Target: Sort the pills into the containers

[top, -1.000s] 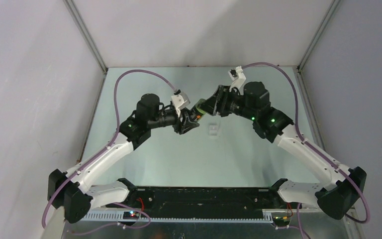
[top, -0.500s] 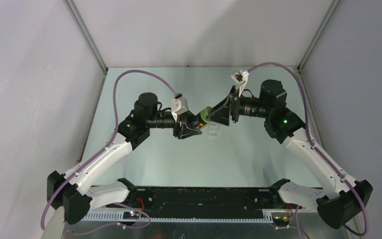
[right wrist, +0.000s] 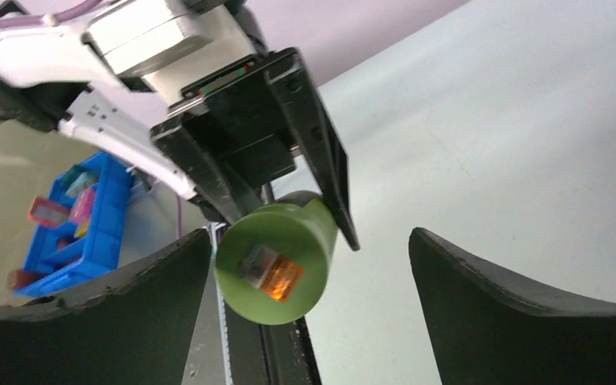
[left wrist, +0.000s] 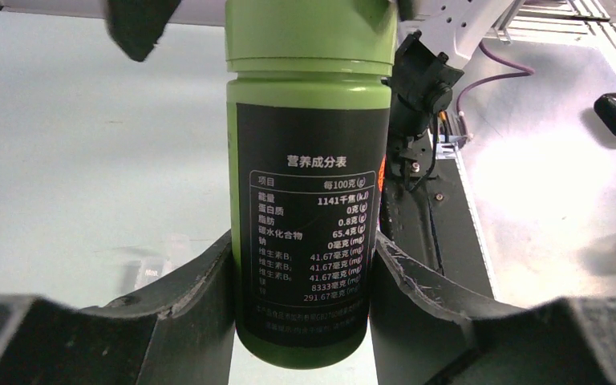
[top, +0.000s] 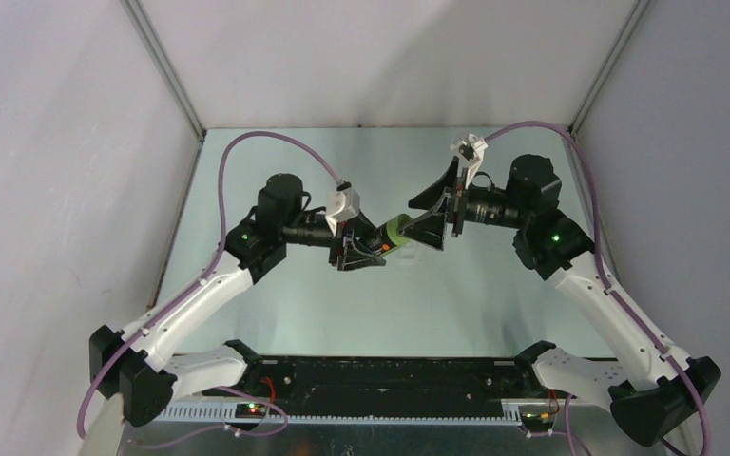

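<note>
The left gripper (left wrist: 301,269) is closed on the lower body of the green bottle (left wrist: 309,120), one finger pressing on each side of the black label. In the top view the bottle is held lying sideways in the middle of the frame, above the table (top: 276,304). Its lid (left wrist: 309,28) is on and points toward the other arm.

The right gripper (right wrist: 309,239) stands wide open in front of the lid and grasps nothing. In its own view the round lid end sits left of centre, nearly touching the finger at lower left and well apart from the finger at lower right.

No pills can be seen; I judge they are inside the closed bottle. A faint clear thing at the lower left of the left wrist view, beside the finger, may be the containers (left wrist: 156,265), but it is too blurred to be sure.

I judge the step in hand is opening the bottle. The next move calls for centring the open fingers around the lid, closing on it and turning, while the left grasp stays firm so the bottle does not spin
</note>
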